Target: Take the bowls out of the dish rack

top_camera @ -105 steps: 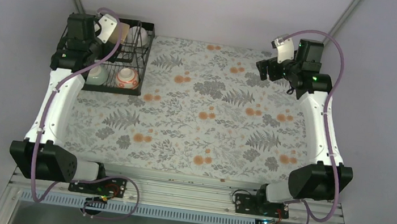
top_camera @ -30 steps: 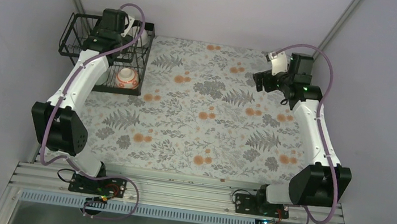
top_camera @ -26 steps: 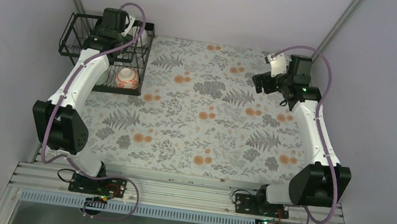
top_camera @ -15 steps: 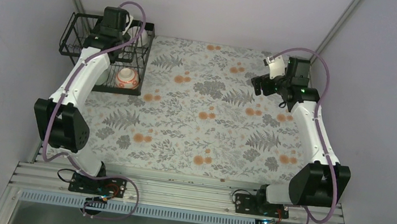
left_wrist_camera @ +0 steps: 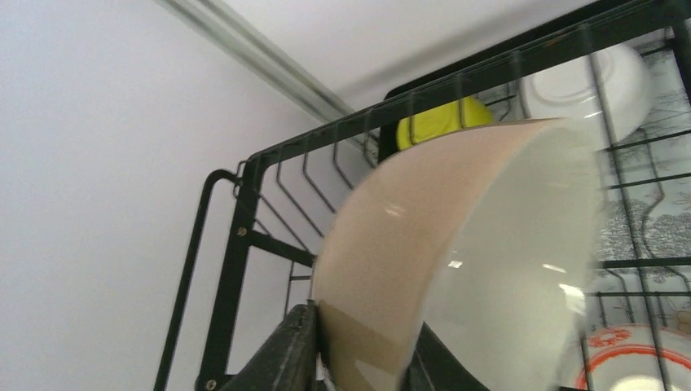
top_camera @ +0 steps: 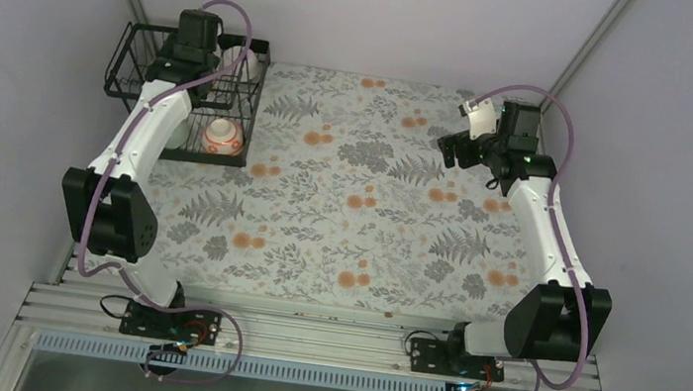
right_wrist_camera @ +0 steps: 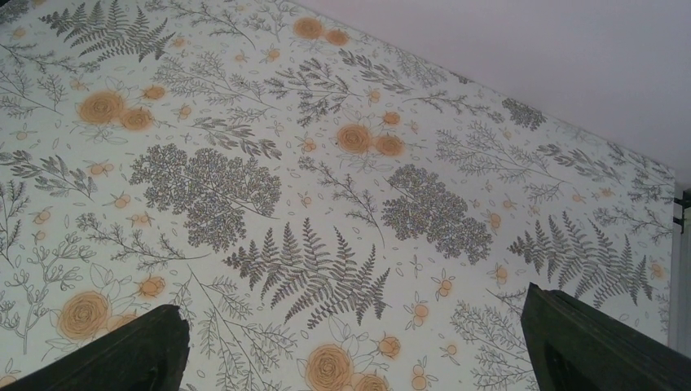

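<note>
- Your left end effector [left_wrist_camera: 354, 362] is pinched on the rim of a tan bowl [left_wrist_camera: 391, 244], with one finger on the outer wall and the other inside.
- That bowl is tan outside and pale inside. It is tipped on its side, with its opening facing the divider end of the dish rack [top_camera: 258, 105].
- You can see from the left wrist view that the tan bowl sits in front of the rack's top wire. The overhead view places your left wrist above the rack's far half.
- A white bowl [top_camera: 245, 61] stands on edge in the rack's far corner, next to the tabletop [top_camera: 351, 206].
- The bowl with the red-orange pattern [top_camera: 220, 136] sits in the near end of the rack, on the same side as the white one.
- Only a sliver of a pale green bowl [top_camera: 177, 133] shows past your left arm, in the rack's near end beside the patterned bowl.
- A yellow thing [left_wrist_camera: 440, 122] shows through the wires behind the tan bowl. You cannot tell what it is from here.
- Your right end effector [right_wrist_camera: 354, 305] is well away from the rack, across the floral tabletop. Its fingers are spread wide with nothing between them.
- It hangs above the cloth without touching it.
</note>
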Controlling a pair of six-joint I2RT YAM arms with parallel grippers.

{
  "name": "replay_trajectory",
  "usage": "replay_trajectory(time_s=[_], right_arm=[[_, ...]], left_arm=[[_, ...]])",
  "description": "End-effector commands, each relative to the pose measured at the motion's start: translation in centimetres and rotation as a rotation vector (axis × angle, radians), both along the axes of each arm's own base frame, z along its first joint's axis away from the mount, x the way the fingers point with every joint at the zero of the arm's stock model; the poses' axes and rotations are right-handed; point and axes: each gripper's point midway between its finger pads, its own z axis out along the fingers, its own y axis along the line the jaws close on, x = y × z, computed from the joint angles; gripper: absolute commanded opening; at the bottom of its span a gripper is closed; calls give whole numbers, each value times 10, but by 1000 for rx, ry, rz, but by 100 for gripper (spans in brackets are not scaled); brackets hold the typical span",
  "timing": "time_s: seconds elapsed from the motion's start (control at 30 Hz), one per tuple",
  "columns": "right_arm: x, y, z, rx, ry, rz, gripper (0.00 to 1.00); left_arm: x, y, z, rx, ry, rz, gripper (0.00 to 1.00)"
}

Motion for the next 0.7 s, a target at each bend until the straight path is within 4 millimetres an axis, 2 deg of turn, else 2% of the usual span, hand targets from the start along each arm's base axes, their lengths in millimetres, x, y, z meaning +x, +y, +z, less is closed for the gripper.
replay_trajectory(time_s=[0.0,0.07,0.4,0.53,0.67], right_arm=[[-3,4,11,3,-43,21,100],[-3,5,10,5,-41,24,100],[-5,5,4,2,-30,30,100],[-5,6,1,7,-23,31,100],[-4,6,-2,7,-17,32,100]], left_arm=[[2,-21,-37,-47,89,-70,19],[3,-20,-37,-44,88,-63,13],[3,-15,-36,-21,69,-39,3],[2,-12,-22,-10,34,-20,2],[-3,-3,6,14,-44,19,2]])
